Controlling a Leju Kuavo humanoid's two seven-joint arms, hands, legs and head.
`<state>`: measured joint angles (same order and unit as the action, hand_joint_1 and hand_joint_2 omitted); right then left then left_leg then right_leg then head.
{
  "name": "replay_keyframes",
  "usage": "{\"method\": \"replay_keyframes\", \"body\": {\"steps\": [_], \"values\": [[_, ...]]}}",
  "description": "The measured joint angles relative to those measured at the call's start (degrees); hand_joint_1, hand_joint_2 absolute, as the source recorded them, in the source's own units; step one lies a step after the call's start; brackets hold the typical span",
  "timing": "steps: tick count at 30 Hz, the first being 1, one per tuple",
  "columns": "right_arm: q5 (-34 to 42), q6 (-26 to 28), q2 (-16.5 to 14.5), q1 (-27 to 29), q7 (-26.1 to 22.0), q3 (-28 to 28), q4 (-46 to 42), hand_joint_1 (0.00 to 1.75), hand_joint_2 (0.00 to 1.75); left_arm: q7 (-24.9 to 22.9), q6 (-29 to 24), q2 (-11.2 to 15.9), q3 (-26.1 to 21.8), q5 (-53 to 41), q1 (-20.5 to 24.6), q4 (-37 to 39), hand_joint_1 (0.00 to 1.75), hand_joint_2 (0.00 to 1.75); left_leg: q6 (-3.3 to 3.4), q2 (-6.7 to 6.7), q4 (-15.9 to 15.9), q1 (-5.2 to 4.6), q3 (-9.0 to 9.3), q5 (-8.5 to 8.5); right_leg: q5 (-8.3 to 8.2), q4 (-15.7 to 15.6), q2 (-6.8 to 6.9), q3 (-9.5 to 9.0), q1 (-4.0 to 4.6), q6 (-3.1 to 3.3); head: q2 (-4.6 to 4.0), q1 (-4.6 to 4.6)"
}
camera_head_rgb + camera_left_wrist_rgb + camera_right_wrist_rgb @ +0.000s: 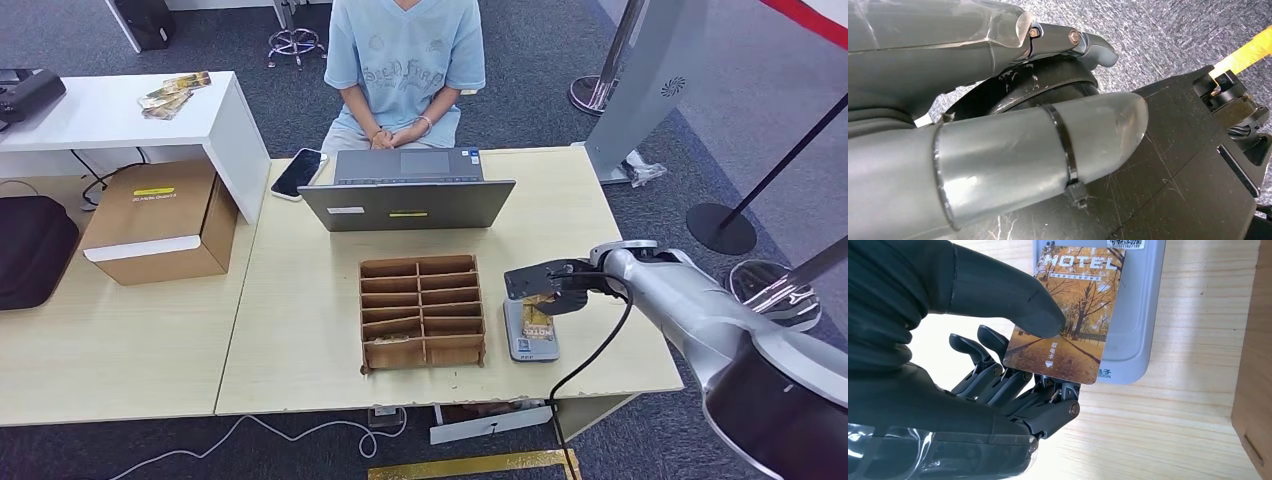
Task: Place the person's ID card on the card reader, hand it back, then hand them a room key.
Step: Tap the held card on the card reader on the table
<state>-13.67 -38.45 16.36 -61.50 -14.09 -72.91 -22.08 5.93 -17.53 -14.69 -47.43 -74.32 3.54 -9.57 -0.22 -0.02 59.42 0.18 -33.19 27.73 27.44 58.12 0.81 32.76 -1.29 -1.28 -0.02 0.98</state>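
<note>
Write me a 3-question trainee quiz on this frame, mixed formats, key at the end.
1. True or false: the right hand holds a card printed HOTEL over the grey card reader.
2. Multiple choice: what lies on the table just left of the open laptop, as the head view shows it? A) a smartphone B) a mug C) a stapler
3. Fill in: the wooden compartment organizer sits between the laptop and the table's ____ edge.

Key: 1 true; 2 A; 3 near (the robot's side).
</note>
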Motion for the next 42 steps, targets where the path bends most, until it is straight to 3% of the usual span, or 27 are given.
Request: {"method": "replay_keyframes", "body": {"steps": [42], "values": [[-0.8,0.1,-0.4,2.3,-0.9,-0.4,1.4,1.75,1.75,0.1,0.0,0.0,0.2,-0.6,0.0,0.0,0.00,0.00,0.01,0.02,0.0,0.00,0.03,-0.01,-0.05,0.0,-0.03,-0.02,0.00,-0.07,0.00,0.00]]}}
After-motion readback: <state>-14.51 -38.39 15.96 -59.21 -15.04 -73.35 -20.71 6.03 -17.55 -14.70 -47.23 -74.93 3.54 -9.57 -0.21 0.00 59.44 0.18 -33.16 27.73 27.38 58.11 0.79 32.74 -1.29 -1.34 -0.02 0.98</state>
